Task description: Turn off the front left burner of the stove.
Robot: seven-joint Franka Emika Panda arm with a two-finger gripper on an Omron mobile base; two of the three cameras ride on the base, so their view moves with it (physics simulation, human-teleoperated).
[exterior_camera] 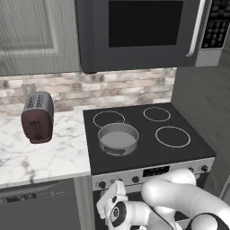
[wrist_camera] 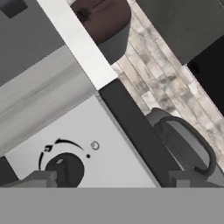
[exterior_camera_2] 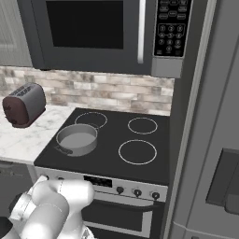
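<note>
The arm [exterior_camera: 179,197] was made of fat, glossy white rounded segments joined by dark joints with a pale ring at the wrist, ending in a white hand whose gripper [wrist_camera: 109,178] carried two small dark-grey blocky fingertips.

Pan [exterior_camera: 118,138] on stove [exterior_camera: 148,155], toaster [exterior_camera: 37,117] left.

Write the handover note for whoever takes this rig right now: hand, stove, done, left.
Hand: low at the stove front panel, fingers apart, one tip by a dark knob, not closed on it.
Front left burner: under a grey pot.
Toaster on the counter to the left.
Done: approach to the knob.
Left: grip the knob, turn it to off; whether it has been turned cannot be told.
</note>
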